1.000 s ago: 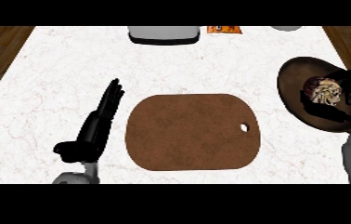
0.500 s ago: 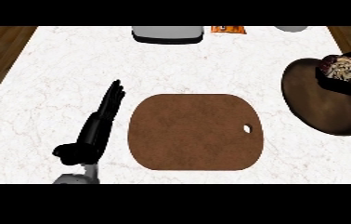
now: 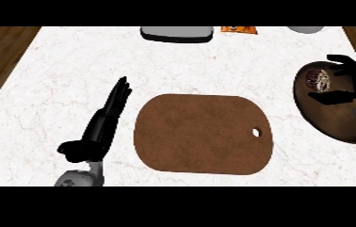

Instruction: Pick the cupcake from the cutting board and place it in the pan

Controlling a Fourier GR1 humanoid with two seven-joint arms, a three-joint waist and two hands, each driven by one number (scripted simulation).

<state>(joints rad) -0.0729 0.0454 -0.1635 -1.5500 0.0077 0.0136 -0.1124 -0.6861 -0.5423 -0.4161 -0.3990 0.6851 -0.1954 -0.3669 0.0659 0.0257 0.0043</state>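
The brown cutting board (image 3: 201, 134) lies bare in the middle of the white marble counter. At the right edge sits the dark pan (image 3: 327, 120), partly cut off by the view. The cupcake (image 3: 319, 79) rests inside its upper part. My right hand (image 3: 342, 63) reaches in from the right edge, fingers above the cupcake and thumb below it, spread apart with small gaps to the cupcake. To the left of the board my left hand (image 3: 104, 120) rests open on the counter, fingers straight and pointing away.
A grey tray-like object (image 3: 175, 33) stands at the counter's back edge, an orange packet (image 3: 238, 29) beside it and a pale round object (image 3: 306, 29) at the back right. The counter's left edge borders wooden floor (image 3: 14, 47).
The cupcake was held in the right hand above the pan and has now been let go into it. The right hand's fingers now show on either side of it. The left hand has not moved.
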